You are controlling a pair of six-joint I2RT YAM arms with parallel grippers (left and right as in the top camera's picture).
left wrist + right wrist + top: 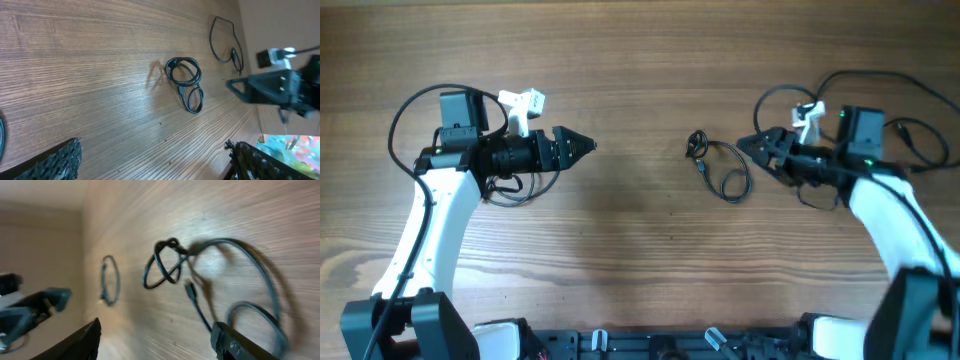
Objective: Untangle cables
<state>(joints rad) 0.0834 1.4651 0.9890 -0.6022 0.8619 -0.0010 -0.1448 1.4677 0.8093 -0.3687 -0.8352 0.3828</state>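
Loosely knotted and lying flat on the wooden table (640, 60), right of centre and just left of the right gripper (761, 150): the cables (183, 86), thin black cords wound into a small tight coil (697, 146) with a wider loop (239, 242) trailing off; touched by neither arm; stretched on a slant, long axis running from the coil at the far-left end to the loop at the near-right end; coil turned toward the left gripper (588, 145), well apart across bare wood; released on both sides, right fingers (75, 342) spread wide with nothing between them, left fingers (55, 162) likewise splayed and empty; likely featherweight and limp, apt to drag along whole rather than part if tugged at one spot; sheath probably grippy enough, though thin and easy to miss against the tabletop; best taken, on this reading, at the open loop on the near-right side and at the coil's edge, then drawn apart gently; small plug end (189, 286) liable to snag in the coil.
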